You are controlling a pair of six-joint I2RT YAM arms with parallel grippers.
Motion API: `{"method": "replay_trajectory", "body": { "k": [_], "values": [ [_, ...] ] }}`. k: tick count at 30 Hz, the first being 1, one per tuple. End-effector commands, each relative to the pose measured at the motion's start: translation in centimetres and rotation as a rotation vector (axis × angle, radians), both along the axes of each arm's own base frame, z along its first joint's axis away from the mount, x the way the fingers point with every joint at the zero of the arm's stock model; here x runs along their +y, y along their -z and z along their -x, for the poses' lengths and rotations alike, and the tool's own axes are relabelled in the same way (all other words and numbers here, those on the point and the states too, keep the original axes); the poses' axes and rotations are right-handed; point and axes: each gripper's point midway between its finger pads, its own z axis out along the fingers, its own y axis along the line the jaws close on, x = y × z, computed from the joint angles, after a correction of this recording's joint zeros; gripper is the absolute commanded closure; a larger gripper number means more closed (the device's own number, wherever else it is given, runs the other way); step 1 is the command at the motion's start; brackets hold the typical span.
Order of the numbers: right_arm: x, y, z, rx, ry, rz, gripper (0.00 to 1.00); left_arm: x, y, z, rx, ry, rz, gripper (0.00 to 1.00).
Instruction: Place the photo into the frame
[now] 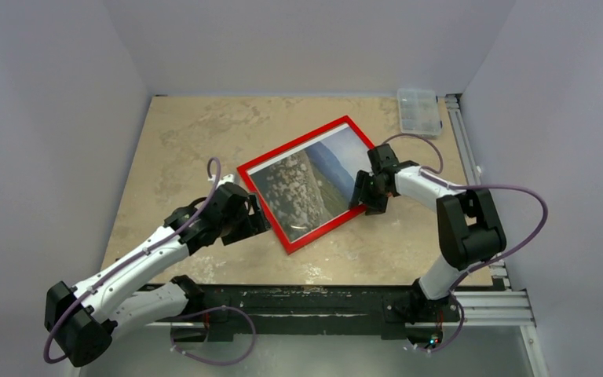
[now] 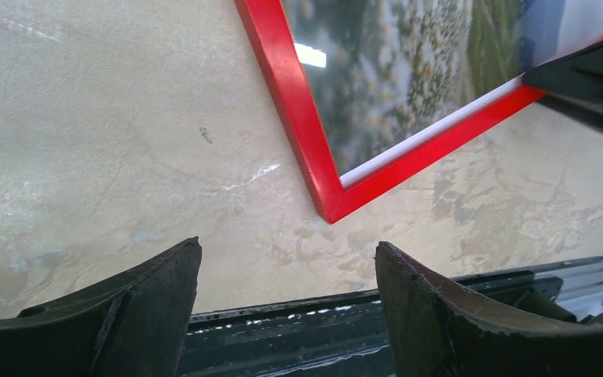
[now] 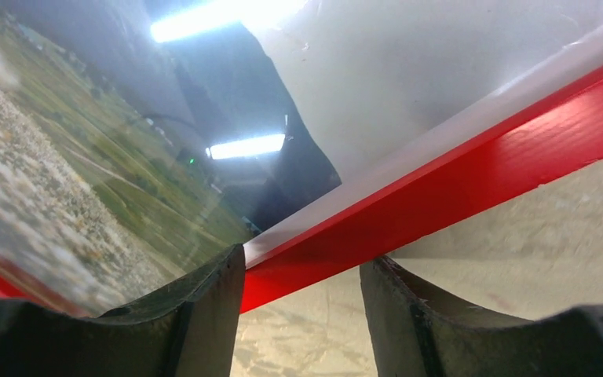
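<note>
The red frame [image 1: 261, 206] lies slanted on the beige table with its front up, and the photo [image 1: 310, 182] of hills and rocky ground shows behind its pane. My left gripper [image 1: 261, 221] hangs open beside the frame's near-left edge; in the left wrist view its fingers [image 2: 165, 290] hold nothing, and the frame's near corner [image 2: 331, 206] lies just beyond them. My right gripper [image 1: 361, 198] is at the frame's near-right edge. In the right wrist view its jaws [image 3: 302, 263] stand apart astride the red edge [image 3: 455, 181], one finger over the pane and photo [image 3: 71, 196], the other outside.
A clear plastic box [image 1: 419, 111] sits at the back right corner. A black rail [image 1: 306, 298] runs along the table's near edge, and an aluminium rail [image 1: 465, 133] along its right side. White walls close in the left, back and right.
</note>
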Motion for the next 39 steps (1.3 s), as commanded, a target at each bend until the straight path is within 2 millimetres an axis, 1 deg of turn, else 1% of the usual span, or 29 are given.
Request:
{"method": "replay_trajectory", "body": {
  "k": [1, 2, 3, 8, 11, 13, 15, 17, 22, 25, 27, 28, 30, 31, 32, 34, 35, 36, 39],
  "values": [
    [-3.6, 3.3, -1.3, -0.005, -0.018, 0.241, 0.49, 0.5, -0.8, -0.3, -0.019, 0.018, -0.047, 0.21],
    [-3.7, 3.4, -1.5, -0.003, -0.025, 0.251, 0.50, 0.6, -0.8, -0.3, -0.020, 0.019, -0.053, 0.21],
    [-3.6, 3.4, -1.7, -0.004, -0.035, 0.256, 0.56, 0.7, -0.8, -0.3, -0.021, 0.018, -0.057, 0.21],
    [-2.3, 3.1, -3.2, -0.017, -0.108, 0.290, 0.74, 0.8, -0.8, -0.4, -0.027, 0.023, -0.063, 0.21],
    [-1.7, 2.9, -4.1, -0.027, -0.155, 0.310, 0.88, 0.8, -0.7, -0.3, -0.026, 0.025, -0.066, 0.21],
    [-1.6, 2.7, -4.8, -0.033, -0.167, 0.315, 0.94, 0.9, -0.7, -0.3, -0.026, 0.026, -0.070, 0.21],
    [-1.1, 2.6, -5.4, -0.033, -0.172, 0.302, 0.97, 0.9, -0.7, -0.3, -0.026, 0.027, -0.073, 0.21],
    [-0.9, 2.3, -6.5, -0.046, -0.171, 0.309, 1.00, 1.0, -0.7, -0.2, -0.026, 0.028, -0.076, 0.21],
    [0.0, 1.3, -9.7, -0.076, -0.161, 0.311, 1.00, 1.1, -0.5, -0.1, -0.020, 0.028, -0.084, 0.21],
    [0.6, 0.7, -10.9, -0.083, -0.157, 0.286, 0.93, 1.3, -0.2, 0.0, -0.012, 0.029, -0.094, 0.21],
    [0.9, 0.1, -11.2, -0.093, -0.164, 0.261, 0.89, 1.4, 0.1, 0.1, -0.003, 0.027, -0.101, 0.21],
    [1.0, -0.2, -11.1, -0.095, -0.169, 0.251, 0.85, 1.4, 0.2, 0.1, 0.000, 0.026, -0.101, 0.21],
    [1.2, -0.6, -10.6, -0.100, -0.177, 0.230, 0.67, 1.2, 0.4, 0.1, 0.006, 0.028, -0.096, 0.21],
    [1.3, -0.7, -10.2, -0.099, -0.182, 0.219, 0.60, 1.1, 0.6, 0.1, 0.009, 0.031, -0.093, 0.21],
    [1.3, -0.8, -9.7, -0.098, -0.188, 0.207, 0.56, 1.0, 0.7, 0.1, 0.011, 0.034, -0.090, 0.21],
    [1.1, -0.9, -8.5, -0.093, -0.195, 0.200, 0.53, 0.7, 0.8, 0.0, 0.019, 0.040, -0.089, 0.21],
    [1.0, -0.5, -7.5, -0.077, -0.194, 0.192, 0.52, 0.6, 1.0, 0.0, 0.022, 0.044, -0.090, 0.21],
    [1.3, -0.6, -7.2, -0.079, -0.196, 0.171, 0.52, 0.6, 1.1, 0.0, 0.027, 0.045, -0.092, 0.21],
    [1.4, 0.7, -4.8, -0.031, -0.206, 0.144, 0.54, 0.5, 1.4, 0.0, 0.038, 0.048, -0.097, 0.21]
  ]
}}
